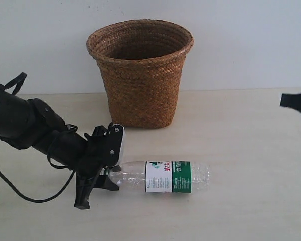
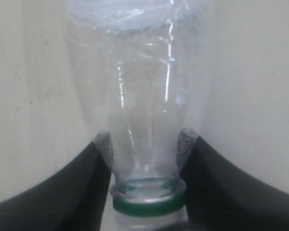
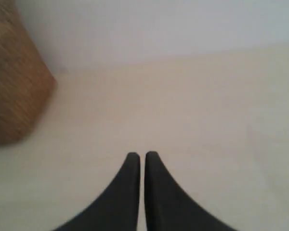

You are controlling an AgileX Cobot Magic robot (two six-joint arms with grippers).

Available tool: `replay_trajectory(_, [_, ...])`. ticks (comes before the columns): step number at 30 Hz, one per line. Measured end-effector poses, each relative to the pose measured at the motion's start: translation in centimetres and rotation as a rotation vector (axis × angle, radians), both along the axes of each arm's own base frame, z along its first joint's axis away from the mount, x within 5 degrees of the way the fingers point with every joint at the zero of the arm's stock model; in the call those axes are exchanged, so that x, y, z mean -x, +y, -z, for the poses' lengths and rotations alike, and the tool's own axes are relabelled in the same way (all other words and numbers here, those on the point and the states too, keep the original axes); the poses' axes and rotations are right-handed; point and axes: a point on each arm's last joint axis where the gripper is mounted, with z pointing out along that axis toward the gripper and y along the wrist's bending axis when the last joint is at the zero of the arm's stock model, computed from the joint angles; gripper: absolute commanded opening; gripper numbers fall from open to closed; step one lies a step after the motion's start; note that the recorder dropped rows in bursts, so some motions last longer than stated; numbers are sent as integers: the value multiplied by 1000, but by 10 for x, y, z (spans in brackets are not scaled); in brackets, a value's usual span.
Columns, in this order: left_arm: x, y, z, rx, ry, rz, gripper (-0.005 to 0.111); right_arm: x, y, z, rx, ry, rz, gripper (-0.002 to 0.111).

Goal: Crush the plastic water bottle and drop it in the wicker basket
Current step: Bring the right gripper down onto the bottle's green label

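The plastic water bottle (image 1: 165, 176) lies on its side on the pale table, its white-and-green label facing up and its neck pointing left. My left gripper (image 1: 106, 173) is shut on the plastic water bottle at the neck. In the left wrist view both black fingers (image 2: 86, 187) press the clear shoulder (image 2: 144, 96) just above the green ring (image 2: 147, 206). The wicker basket (image 1: 140, 75) stands upright behind the bottle, near the wall. My right gripper (image 3: 142, 155) is shut with nothing in it, and hangs at the far right edge (image 1: 295, 102) of the exterior view.
A white wall rises directly behind the basket. The left arm's black cable (image 1: 25, 193) loops down over the table at the left. In the right wrist view the basket's side (image 3: 14, 82) shows, with bare table beyond the fingertips.
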Motion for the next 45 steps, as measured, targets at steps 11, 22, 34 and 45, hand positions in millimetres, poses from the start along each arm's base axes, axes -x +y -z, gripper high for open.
replay_trajectory(11, [0,0,0,-1,-3,-2,4,-45,65,15,377,793,-289,0])
replay_trajectory(22, [0,0,0,-1,-3,-2,4,-43,179,47,243,610,-719,0])
replay_trajectory(34, [-1,0,0,-3,-7,-4,4,-69,194,99,293,788,-760,0])
replay_trajectory(45, [0,0,-1,6,10,-16,14,-100,212,123,292,1037,-756,0])
